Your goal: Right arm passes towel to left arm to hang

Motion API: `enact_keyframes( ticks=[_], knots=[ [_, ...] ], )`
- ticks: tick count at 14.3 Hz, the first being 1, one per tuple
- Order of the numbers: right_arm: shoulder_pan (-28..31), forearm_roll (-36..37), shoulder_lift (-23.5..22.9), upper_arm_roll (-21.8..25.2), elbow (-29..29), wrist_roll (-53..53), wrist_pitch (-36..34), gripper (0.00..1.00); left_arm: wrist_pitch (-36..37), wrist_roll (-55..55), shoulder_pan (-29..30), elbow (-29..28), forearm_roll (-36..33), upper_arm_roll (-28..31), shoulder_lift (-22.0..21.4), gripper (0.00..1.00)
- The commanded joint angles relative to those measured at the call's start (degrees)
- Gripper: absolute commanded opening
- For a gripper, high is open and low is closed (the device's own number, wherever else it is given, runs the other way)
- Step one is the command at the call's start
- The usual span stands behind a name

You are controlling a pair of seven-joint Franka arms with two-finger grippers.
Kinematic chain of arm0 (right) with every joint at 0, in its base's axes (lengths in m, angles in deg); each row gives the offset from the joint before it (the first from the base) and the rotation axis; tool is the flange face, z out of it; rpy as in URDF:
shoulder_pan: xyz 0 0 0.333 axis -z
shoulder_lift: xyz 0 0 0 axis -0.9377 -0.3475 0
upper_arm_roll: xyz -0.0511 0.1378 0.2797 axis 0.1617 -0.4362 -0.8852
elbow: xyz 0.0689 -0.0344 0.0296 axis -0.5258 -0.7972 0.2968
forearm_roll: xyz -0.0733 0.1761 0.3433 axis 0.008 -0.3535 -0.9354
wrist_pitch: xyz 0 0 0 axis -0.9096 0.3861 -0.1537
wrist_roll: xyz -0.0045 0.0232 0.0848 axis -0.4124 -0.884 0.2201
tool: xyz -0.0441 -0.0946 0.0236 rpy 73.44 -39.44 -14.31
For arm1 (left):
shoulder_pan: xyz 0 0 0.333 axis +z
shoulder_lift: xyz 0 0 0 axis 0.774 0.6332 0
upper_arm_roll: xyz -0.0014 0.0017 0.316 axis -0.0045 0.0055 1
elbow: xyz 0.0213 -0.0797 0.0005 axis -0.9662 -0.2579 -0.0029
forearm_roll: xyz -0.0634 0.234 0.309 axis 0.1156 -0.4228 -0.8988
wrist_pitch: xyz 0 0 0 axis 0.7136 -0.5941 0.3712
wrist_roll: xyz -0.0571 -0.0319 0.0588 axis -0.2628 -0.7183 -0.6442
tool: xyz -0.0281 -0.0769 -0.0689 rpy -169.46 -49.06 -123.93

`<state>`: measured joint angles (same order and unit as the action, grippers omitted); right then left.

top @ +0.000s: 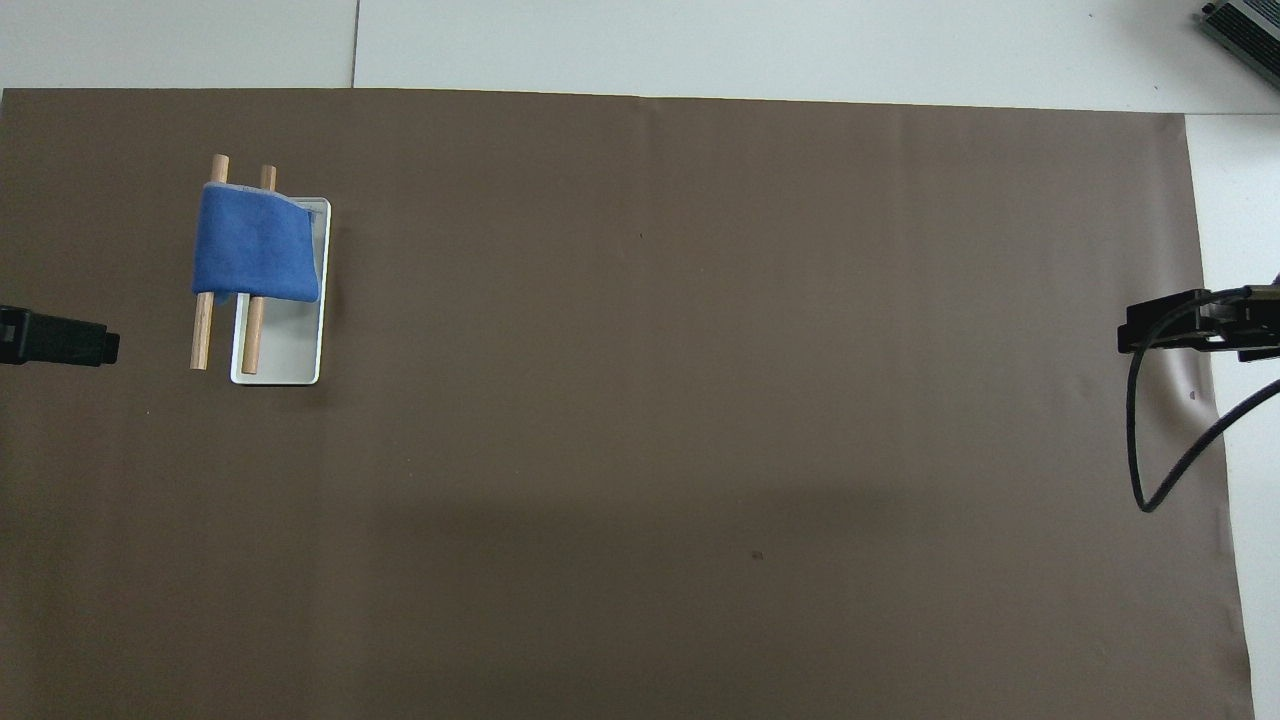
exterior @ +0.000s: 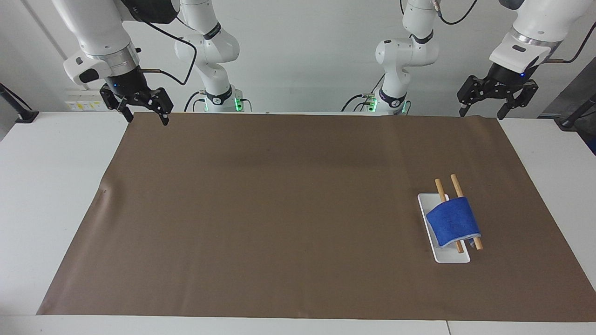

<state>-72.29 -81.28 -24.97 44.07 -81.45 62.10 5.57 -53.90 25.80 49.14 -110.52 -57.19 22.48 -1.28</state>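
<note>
1. The white worktop (exterior: pixel 46 195) carries a wide brown mat (exterior: pixel 279 209) that covers nearly all of it; the mat's middle is bare, so there is plenty of open room to move in
2. The white jointed left arm (exterior: pixel 535 28) is raised over the mat's corner at its own end, and its black two-finger hand (exterior: pixel 497 95) hangs wide open and holds nothing
3. The white jointed right arm (exterior: pixel 100 32) waits over the mat's corner at its end, with its black hand (exterior: pixel 138 103) spread open and empty as well
4. A small white rectangular tray (exterior: pixel 442 251) with two wooden dowel rails (exterior: pixel 457 186) sits toward the left arm's end, well in from the mat's edges
5. The folded royal-blue terry towel (exterior: pixel 452 226) is draped over both rails, touched by neither hand
6. By my judgement the hanging is done and nothing remains but for the arms to rest
</note>
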Motion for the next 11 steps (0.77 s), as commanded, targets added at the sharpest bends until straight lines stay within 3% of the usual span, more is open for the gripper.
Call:
enact_keyframes(
  ticks=[1, 11],
  knots=[
    [0.43, 0.65, -0.02, -0.22, 0.11, 0.9, -0.7, 1.0, 1.76, 0.11, 0.79, -1.14, -0.92, -0.33, -0.94, 1.0],
    [0.34, 0.65, 0.59, -0.22, -1.04, 1.95, -0.79, 1.0, -0.35, -0.24, 0.43, -3.87, -1.01, -0.33, -2.44, 1.0]
  ],
)
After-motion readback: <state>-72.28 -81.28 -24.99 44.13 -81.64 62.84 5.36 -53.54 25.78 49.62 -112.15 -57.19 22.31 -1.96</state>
